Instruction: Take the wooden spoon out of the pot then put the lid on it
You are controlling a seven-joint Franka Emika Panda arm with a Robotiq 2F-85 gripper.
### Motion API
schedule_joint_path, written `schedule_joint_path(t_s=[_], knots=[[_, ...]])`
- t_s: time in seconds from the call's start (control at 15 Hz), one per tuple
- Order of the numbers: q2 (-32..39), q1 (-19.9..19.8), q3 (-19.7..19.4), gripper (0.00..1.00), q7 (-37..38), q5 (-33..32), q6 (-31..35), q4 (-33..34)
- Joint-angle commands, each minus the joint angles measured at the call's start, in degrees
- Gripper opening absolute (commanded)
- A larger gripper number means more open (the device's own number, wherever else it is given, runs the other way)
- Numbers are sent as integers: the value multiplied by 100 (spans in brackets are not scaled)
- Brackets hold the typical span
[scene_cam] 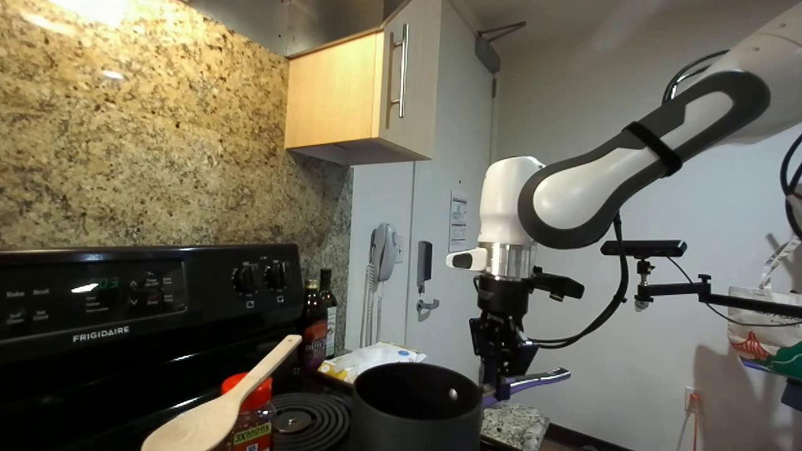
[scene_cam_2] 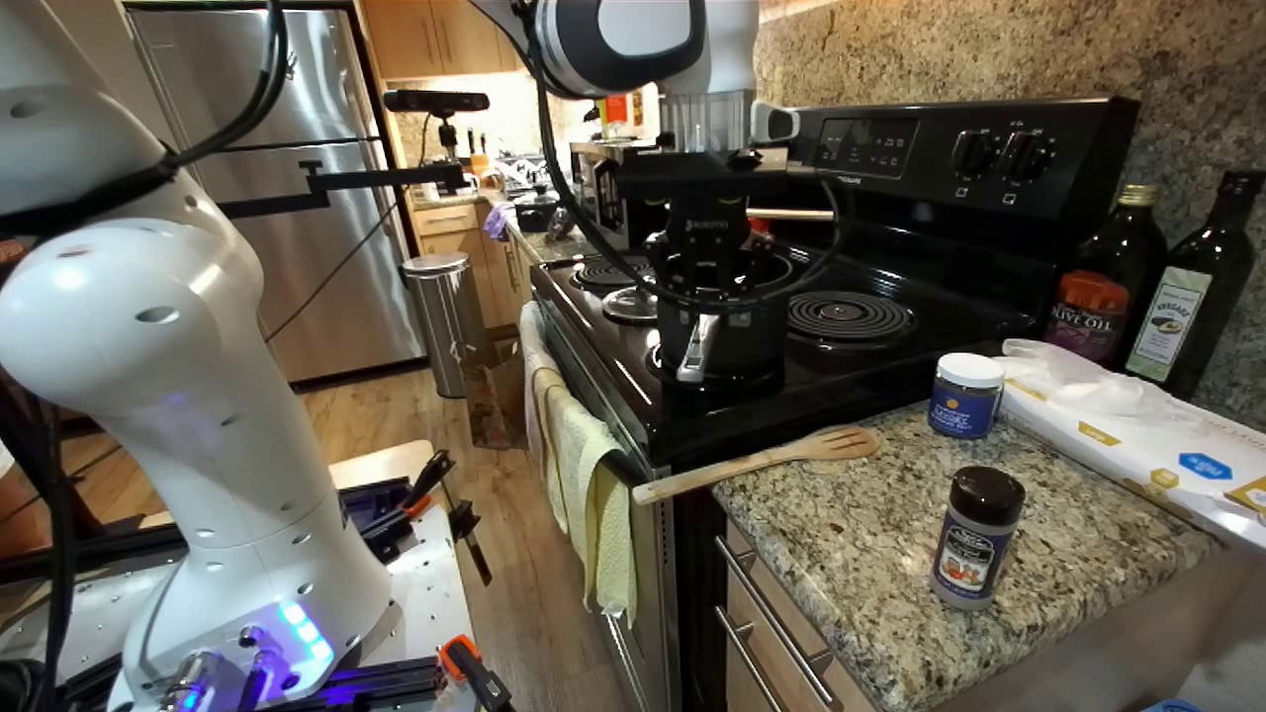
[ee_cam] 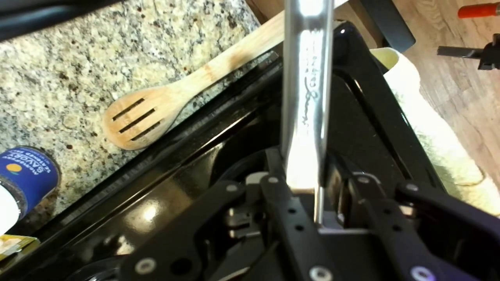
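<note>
In the wrist view our tool (ee_cam: 304,166) is clamped on the handle (ee_cam: 306,101) of the pot (scene_cam: 407,432), which we see at bottom centre in an exterior view, the spoon (scene_cam: 207,418) outside it, lower left. What looks like the lid (scene_cam_2: 625,309) lies left of the pot in an exterior view.
</note>
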Motion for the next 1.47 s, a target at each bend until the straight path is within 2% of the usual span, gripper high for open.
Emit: schedule_joint_path(t_s=[0.0, 0.07, 0.53, 0.8, 1.0, 1.27, 1.33, 1.4], knots=[[-171, -126, 121, 55, 147, -213, -86, -33], [-179, -120, 121, 56, 132, -209, -105, -24], [-566, -42, 137, 98, 162, -79, -139, 24], [-1200, 239, 315, 100, 102, 79, -173, -10], [-1542, 651, 559, 100, 245, 380, -146, -33], [-1537, 1298, 957, 100, 242, 485, -376, 7], [-1532, 1156, 795, 100, 230, 389, -273, 47], [-1526, 1278, 888, 100, 259, 392, -314, 37]])
